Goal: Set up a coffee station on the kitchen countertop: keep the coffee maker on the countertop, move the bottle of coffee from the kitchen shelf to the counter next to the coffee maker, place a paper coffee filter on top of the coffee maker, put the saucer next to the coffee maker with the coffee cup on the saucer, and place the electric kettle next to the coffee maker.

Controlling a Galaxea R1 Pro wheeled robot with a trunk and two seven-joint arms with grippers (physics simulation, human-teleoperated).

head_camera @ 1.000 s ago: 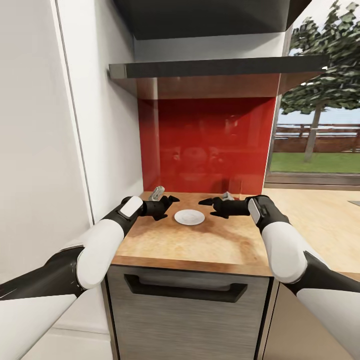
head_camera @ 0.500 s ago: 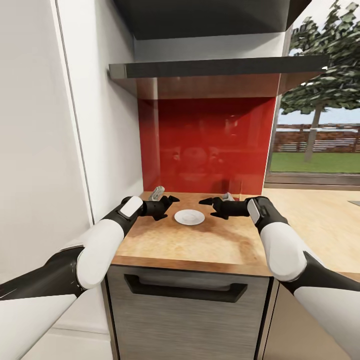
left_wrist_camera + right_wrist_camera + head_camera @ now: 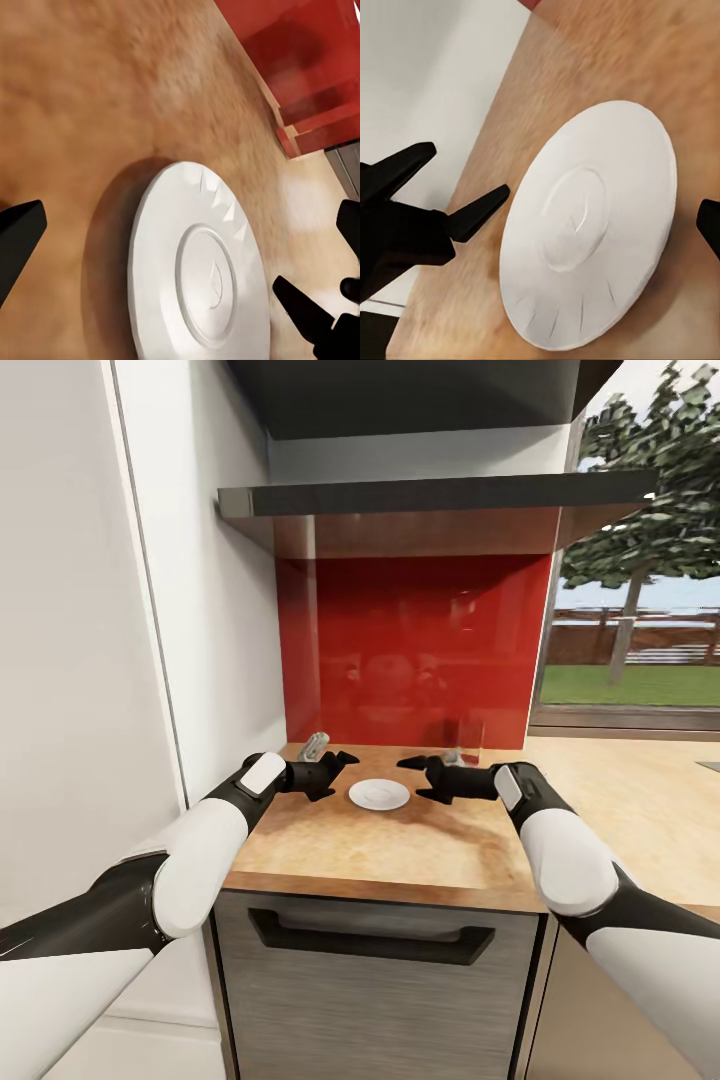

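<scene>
Head view has the saucer (image 3: pixel 379 794) flat on the kitchen countertop (image 3: pixel 400 850), dead centre of the frame, with my 2 pincers facing it from either side. Left gripper (image 3: pixel 340 762) sits just left of the rim, right gripper (image 3: pixel 413 771) just right of it, both with fingers apart and holding nothing. Right looks a touch nearer, I'd guess.
</scene>
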